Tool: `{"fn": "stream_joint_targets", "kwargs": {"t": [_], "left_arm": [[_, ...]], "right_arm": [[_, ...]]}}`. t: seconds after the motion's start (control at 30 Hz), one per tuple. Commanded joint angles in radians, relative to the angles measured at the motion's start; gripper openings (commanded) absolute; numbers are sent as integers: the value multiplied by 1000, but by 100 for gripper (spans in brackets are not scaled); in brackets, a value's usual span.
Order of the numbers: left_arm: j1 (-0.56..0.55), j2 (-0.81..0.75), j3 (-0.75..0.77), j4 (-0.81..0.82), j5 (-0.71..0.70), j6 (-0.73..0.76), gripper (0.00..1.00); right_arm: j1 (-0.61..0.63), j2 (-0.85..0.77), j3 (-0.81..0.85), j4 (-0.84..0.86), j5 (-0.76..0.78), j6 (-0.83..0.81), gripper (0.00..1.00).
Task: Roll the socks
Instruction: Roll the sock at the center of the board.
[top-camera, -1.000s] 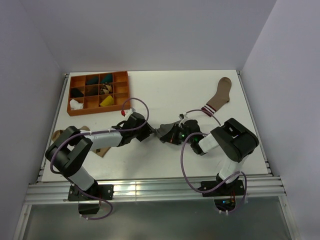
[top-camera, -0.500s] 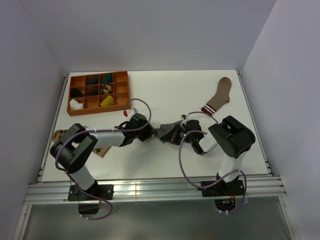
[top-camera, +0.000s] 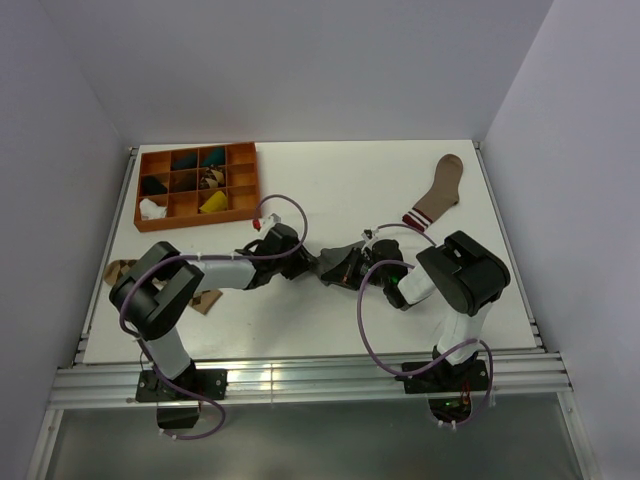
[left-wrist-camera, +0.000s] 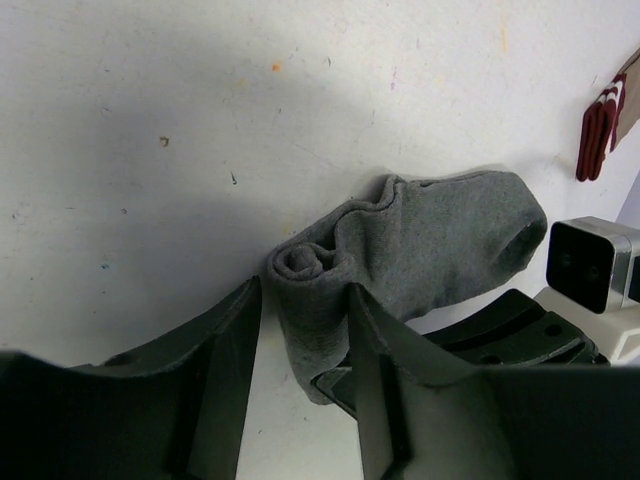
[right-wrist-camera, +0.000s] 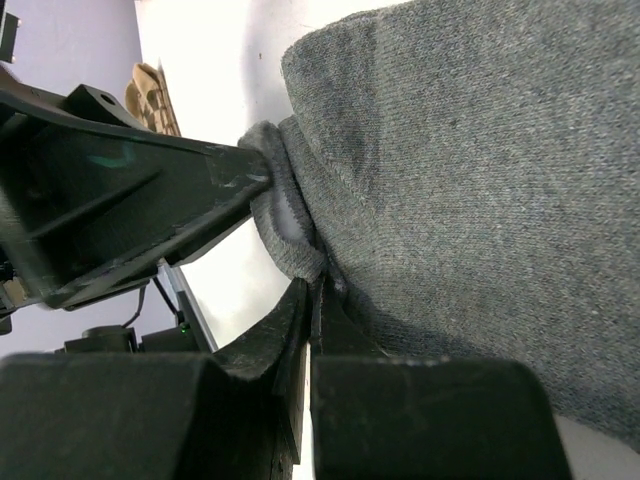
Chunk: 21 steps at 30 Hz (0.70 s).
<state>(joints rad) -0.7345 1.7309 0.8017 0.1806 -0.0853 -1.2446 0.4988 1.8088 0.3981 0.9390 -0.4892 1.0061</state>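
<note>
The grey sock lies in the middle of the desk, between the two arms, and from above they hide most of it. Up close it is soft, fuzzy knit, flat at the toe and curled into a small roll at one end. The left fingers stand apart, one on each side of that roll. The right fingers are shut tight, pinching the sock's edge. The left arm hides half of the tan sock. The brown sock lies flat at the back right. The orange tray holds things too small to tell.
</note>
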Motion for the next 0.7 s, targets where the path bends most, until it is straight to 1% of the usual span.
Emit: {"fn": "stream_joint_targets", "kwargs": {"t": [0.0, 0.03, 0.1, 0.17, 0.23, 0.27, 0.3, 0.37, 0.4, 0.43, 0.47, 0.5, 0.53, 0.6, 0.67], "left_arm": [[-9, 32, 14, -75, -7, 10, 41], [-11, 38, 16, -78, -7, 13, 39], [-13, 44, 24, -92, -4, 16, 31], [-14, 53, 39, -104, -8, 22, 25], [-17, 59, 48, -125, -16, 36, 15], [-19, 61, 63, -136, -28, 39, 10], [-20, 62, 71, -150, -36, 49, 8], [-20, 67, 93, -178, -57, 59, 1], [-22, 67, 102, -219, -68, 69, 0], [-20, 68, 112, -240, -79, 74, 0], [-20, 68, 131, -289, -94, 80, 1], [-20, 67, 139, -309, -120, 89, 0], [-20, 61, 143, -331, -135, 97, 0], [-20, 59, 174, -397, -175, 123, 0], [-20, 58, 206, -435, -194, 142, 0]], "right_arm": [[-9, 24, -12, -98, 32, -26, 0], [-9, 21, -8, -104, 37, -30, 0], [-9, 14, -1, -129, 40, -44, 0], [-9, -6, 4, -144, 43, -55, 0], [-9, -34, 18, -180, 44, -84, 0], [-9, -46, 30, -216, 44, -113, 1], [-9, -81, 36, -233, 46, -126, 2], [-11, -127, 48, -284, 64, -161, 7], [-9, -181, 73, -363, 75, -202, 10], [-9, -207, 87, -403, 86, -227, 17], [-9, -236, 100, -445, 113, -250, 20], [-9, -290, 132, -523, 129, -308, 23], [-8, -313, 145, -552, 144, -339, 27], [-5, -374, 169, -609, 184, -429, 29], [13, -397, 189, -643, 207, -492, 31]]}}
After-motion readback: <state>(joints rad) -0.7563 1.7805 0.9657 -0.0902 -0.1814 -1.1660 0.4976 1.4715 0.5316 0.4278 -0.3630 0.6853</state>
